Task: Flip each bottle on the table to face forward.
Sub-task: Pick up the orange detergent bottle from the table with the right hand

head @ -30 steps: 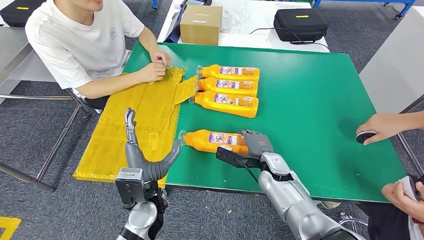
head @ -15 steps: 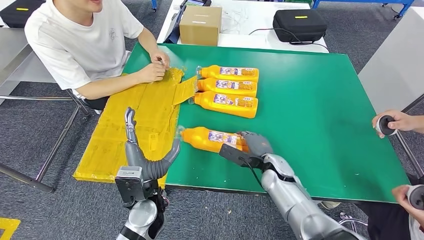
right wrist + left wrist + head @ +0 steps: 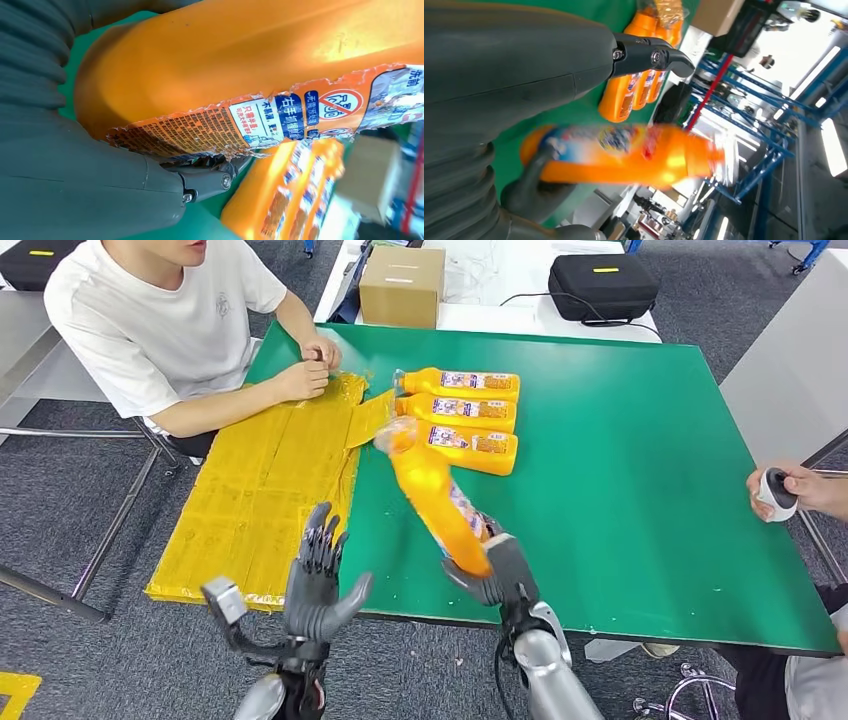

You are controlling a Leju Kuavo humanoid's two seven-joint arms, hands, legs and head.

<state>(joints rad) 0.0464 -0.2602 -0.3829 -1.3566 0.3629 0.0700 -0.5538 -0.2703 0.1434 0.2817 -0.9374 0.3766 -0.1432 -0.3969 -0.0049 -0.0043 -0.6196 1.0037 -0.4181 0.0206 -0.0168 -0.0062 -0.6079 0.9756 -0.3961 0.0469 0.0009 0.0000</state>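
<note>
Motion blurs the lifted bottle [image 3: 432, 495], smearing its cap.

The room is bright, with even light from above and only soft shadows on the green tabletop [image 3: 620, 460]. The lifted bottle [image 3: 440, 502] looks smeared and blurry in the head and left wrist views. Ceiling lights glare white in the left wrist view, and the far bottles in the right wrist view are fuzzy.

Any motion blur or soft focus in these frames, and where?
Head view: the lifted bottle is streaked near its cap, the row of bottles sharp. Left wrist view: that bottle is smeared. Right wrist view: its label is crisp, the background bottles soft.
</note>
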